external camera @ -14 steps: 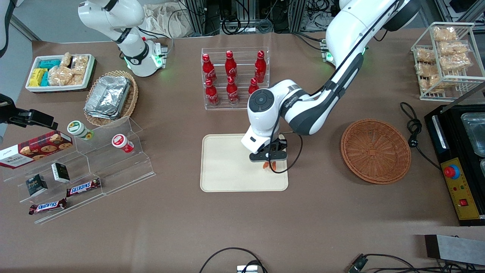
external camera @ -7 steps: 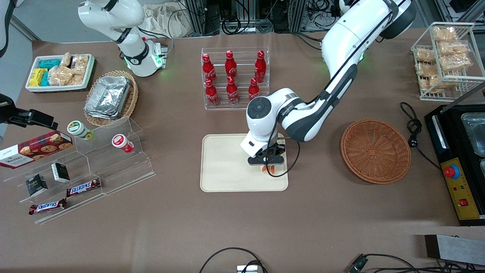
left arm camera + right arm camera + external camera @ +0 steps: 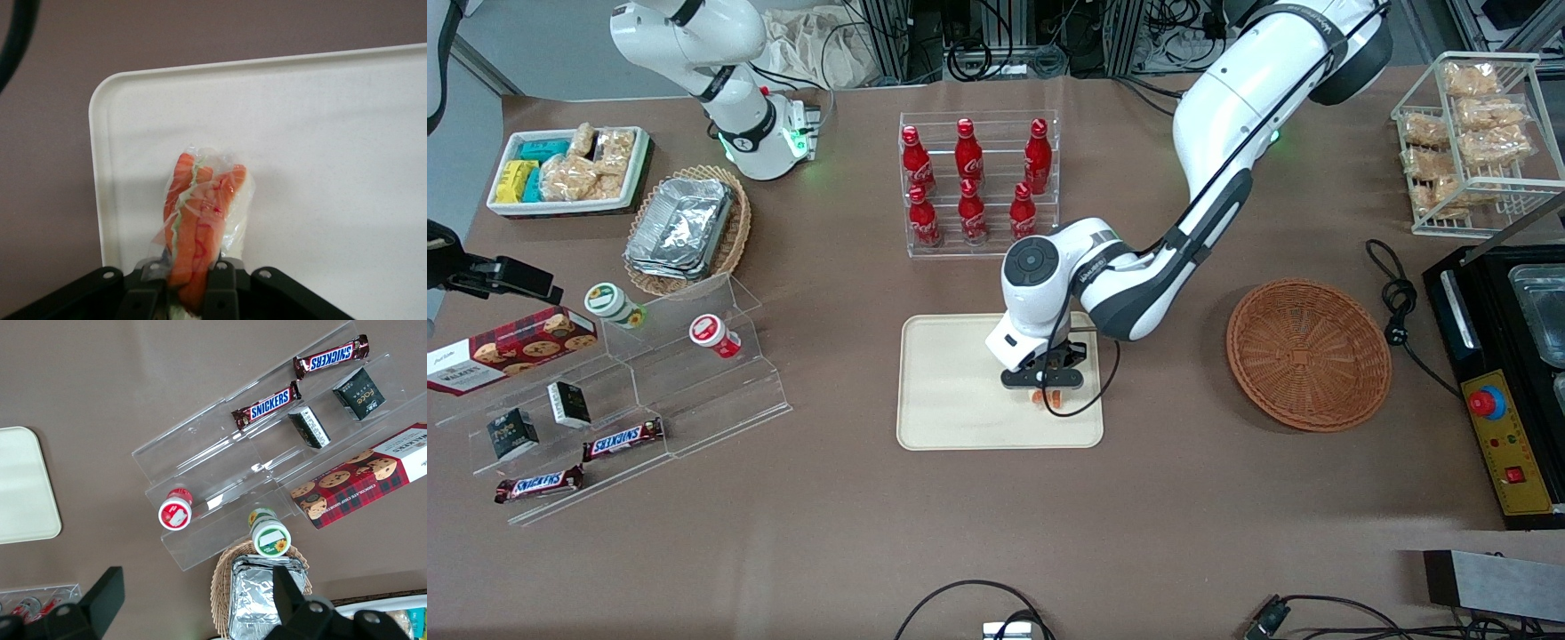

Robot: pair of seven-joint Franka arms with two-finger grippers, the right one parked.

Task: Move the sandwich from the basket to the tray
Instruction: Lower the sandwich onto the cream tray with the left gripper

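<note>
My left gripper (image 3: 1044, 388) is shut on the sandwich (image 3: 1046, 397), a wrapped wedge with orange-red and green edges, and holds it just above the cream-beige tray (image 3: 951, 391), over the part of the tray nearest the basket. In the left wrist view the sandwich (image 3: 200, 220) hangs between the black fingers (image 3: 220, 293) over a rounded corner of the tray (image 3: 333, 133). The reddish-brown wicker basket (image 3: 1307, 353) stands empty toward the working arm's end of the table.
A clear rack of red cola bottles (image 3: 974, 182) stands farther from the front camera than the tray. A stepped acrylic stand with snacks (image 3: 623, 382), a tan basket of foil trays (image 3: 687, 229) and a white snack bin (image 3: 569, 169) lie toward the parked arm's end. A black appliance (image 3: 1507, 373) is beside the basket.
My gripper has come down with the sandwich over the same part of the tray, staying shut on it.
</note>
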